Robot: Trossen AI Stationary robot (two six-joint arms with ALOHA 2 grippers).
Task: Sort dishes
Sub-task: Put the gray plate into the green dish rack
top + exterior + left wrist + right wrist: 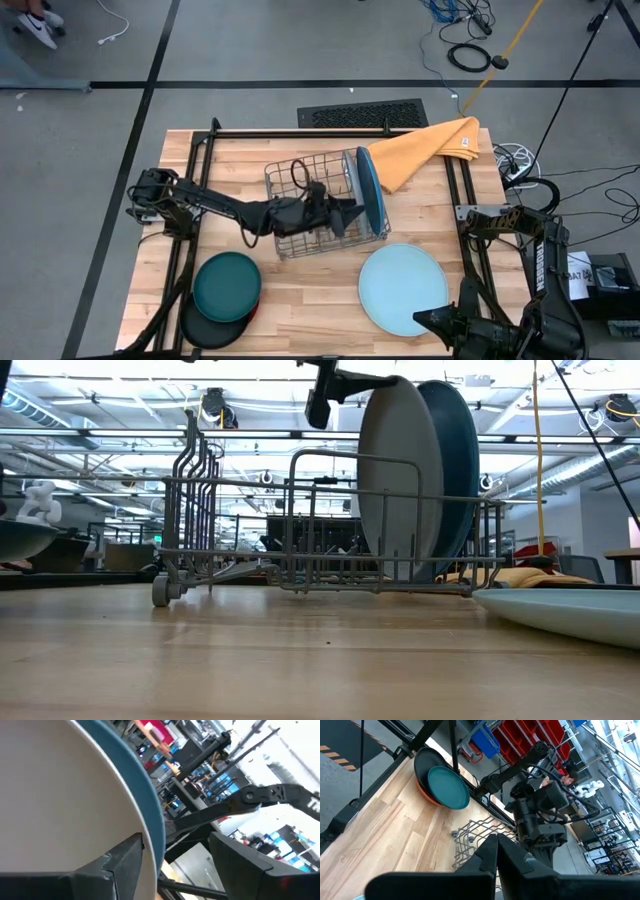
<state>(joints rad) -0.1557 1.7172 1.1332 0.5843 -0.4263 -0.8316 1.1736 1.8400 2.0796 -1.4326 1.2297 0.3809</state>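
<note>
A grey plate [398,480] and a bright blue plate [462,470] stand on edge side by side between the wires at the right end of the wire rack [250,520]. My left gripper [175,839] reaches level over the rack from the left. It is open at the plates' upper rims, with one finger in front of the grey plate's face [60,795] and the other beyond the blue rim [152,815]. A pale blue plate [403,288] lies flat at the near right. A dark teal plate [227,283] sits on a black one [205,328] at the near left. My right gripper [497,845] waits shut at the near right. My left gripper is open astride the rims of the two standing plates. One finger [125,862] lies close against the grey plate's face near its upper edge; I cannot tell whether it touches. The other finger stands clear of the blue plate.
A yellow-orange cloth [425,150] lies at the far right behind the rack. An orange-red plate [427,795] shows under the black one in the near-left stack. Bare wood lies between the stack and the pale blue plate. Black frame rails run along both table sides.
</note>
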